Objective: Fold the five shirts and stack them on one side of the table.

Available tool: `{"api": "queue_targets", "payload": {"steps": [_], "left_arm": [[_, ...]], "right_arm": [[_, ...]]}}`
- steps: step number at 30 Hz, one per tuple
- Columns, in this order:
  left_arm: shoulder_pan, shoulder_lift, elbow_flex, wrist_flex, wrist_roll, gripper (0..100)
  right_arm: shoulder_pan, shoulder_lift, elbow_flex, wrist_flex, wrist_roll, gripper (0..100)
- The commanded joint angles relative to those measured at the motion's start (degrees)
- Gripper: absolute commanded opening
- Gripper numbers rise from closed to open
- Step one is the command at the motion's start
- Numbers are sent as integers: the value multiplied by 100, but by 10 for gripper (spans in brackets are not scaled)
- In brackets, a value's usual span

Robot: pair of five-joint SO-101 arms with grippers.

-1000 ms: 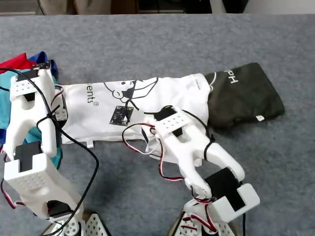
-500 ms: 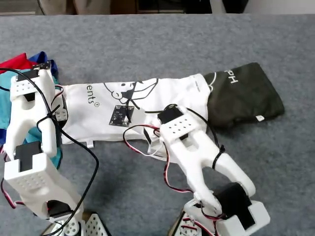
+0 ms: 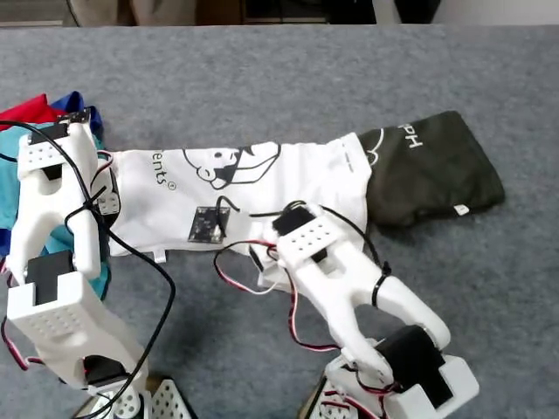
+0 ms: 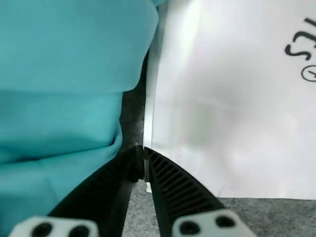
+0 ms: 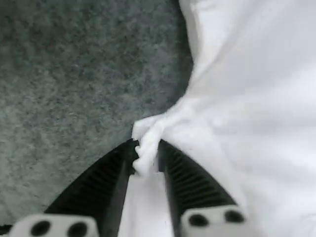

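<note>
A white shirt with a black drawing lies stretched across the middle of the table. My left gripper is shut on its left hem, right beside a teal shirt. My right gripper is shut on a bunched bit of the white shirt's near edge. A dark shirt lies at the right, and the white shirt's end overlaps it. The teal shirt lies under the left arm, with a red shirt and a blue shirt behind it at the table's left edge.
Grey felt covers the table, bare along the far side and at the near right. Loose red, white and black cables trail from the arms over the white shirt's near edge. Both arm bases stand at the near edge.
My right arm has barely moved, with the white cloth pinched. The left arm has kept still.
</note>
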Motion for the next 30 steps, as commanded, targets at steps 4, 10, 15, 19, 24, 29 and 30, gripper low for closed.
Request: {"api": "queue_targets", "payload": {"steps": [4, 10, 15, 19, 24, 29, 30], "left_arm": [[0, -66, -193, 44, 35, 20], [0, -75, -202, 44, 18, 20], [9, -48, -237, 35, 35, 20], [176, -48, -237, 26, 35, 20], [659, -75, -316, -9, 193, 20], [1081, 163, -738, -440, 668, 20], [1152, 312, -853, -484, 747, 20]], "right_arm": [[321, -233, 22, 79, 343, 258], [233, -716, -163, 1152, 475, 238], [-312, -1947, -198, 2048, 422, 245], [92, -2703, -224, 1916, 264, 278], [1587, -2633, -224, 800, 220, 95], [2536, -1508, -435, -255, 255, 48], [2580, -1182, -585, -378, 255, 48]]}}
